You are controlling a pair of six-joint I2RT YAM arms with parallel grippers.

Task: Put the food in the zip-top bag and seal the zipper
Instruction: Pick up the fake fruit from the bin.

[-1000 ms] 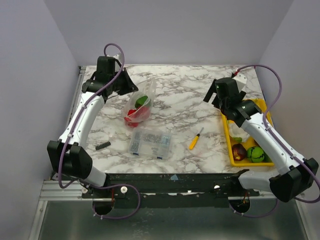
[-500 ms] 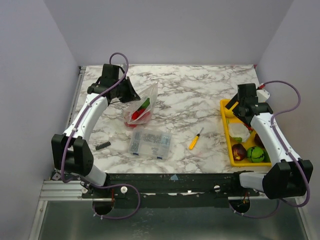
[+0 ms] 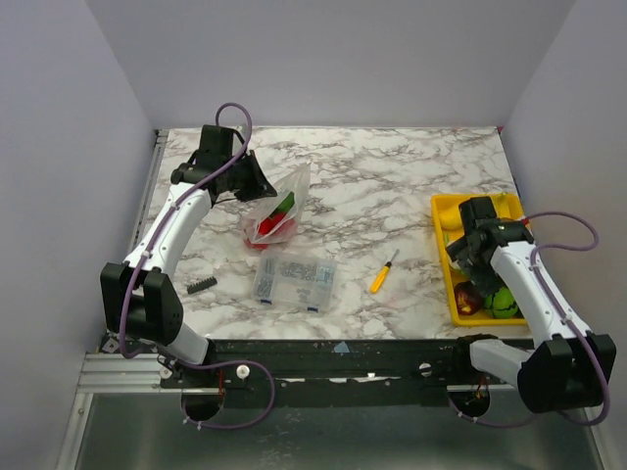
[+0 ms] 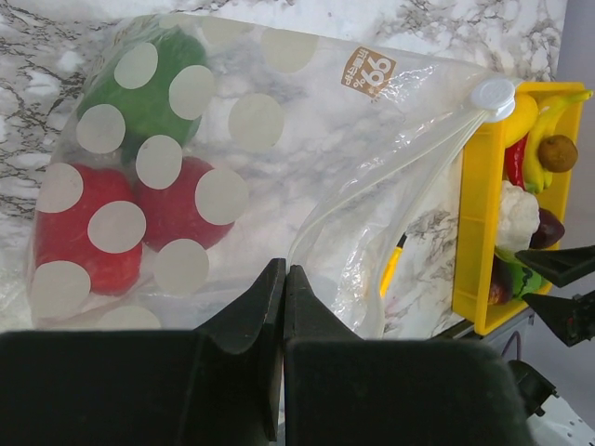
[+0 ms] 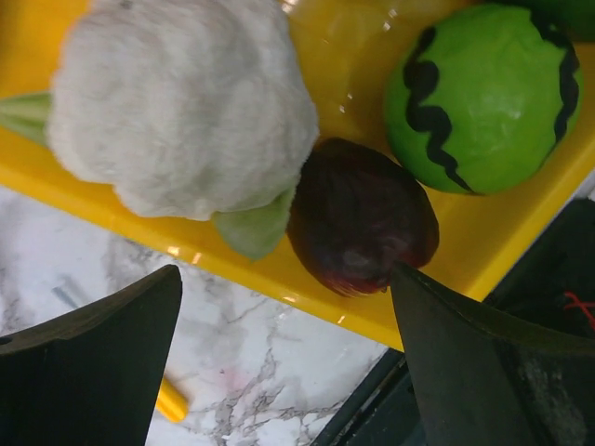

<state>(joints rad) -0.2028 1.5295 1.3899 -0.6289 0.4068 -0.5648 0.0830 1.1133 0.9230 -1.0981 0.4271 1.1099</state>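
Roughly speaking, the job stands partway through. On the white marbled table [image 3: 392, 186], the soft see-through zip-top bag with pale dots [image 4: 279, 121] lies at about ten o'clock from the table's middle. It already holds a green toy piece [image 4: 139, 107] and two red toy pieces [image 4: 172, 209]. The left gripper [image 4: 284, 279] has its jaws pressed together on a fold of the bag's near wall, beside the mouth.

The clear zipper strip [image 4: 400, 160] gapes open. In the left wrist view it runs up toward one o'clock to its white slider [image 4: 493, 93], so nothing is sealed yet.

More food waits in the yellow plastic tray [image 3: 441, 227] at the table's three o'clock edge: a white cauliflower [image 5: 181, 102], a dark red-brown fruit [image 5: 363, 218], a green ball with black stripes [image 5: 483, 93], and a few further pieces too small to name. The right gripper [image 5: 284, 279] hangs low over that tray, fingers spread wide and holding nothing, with the dark fruit roughly between them.

By my reckoning most of the work is ahead: several pieces need carrying across to the bag, and then the zipper has to be closed.
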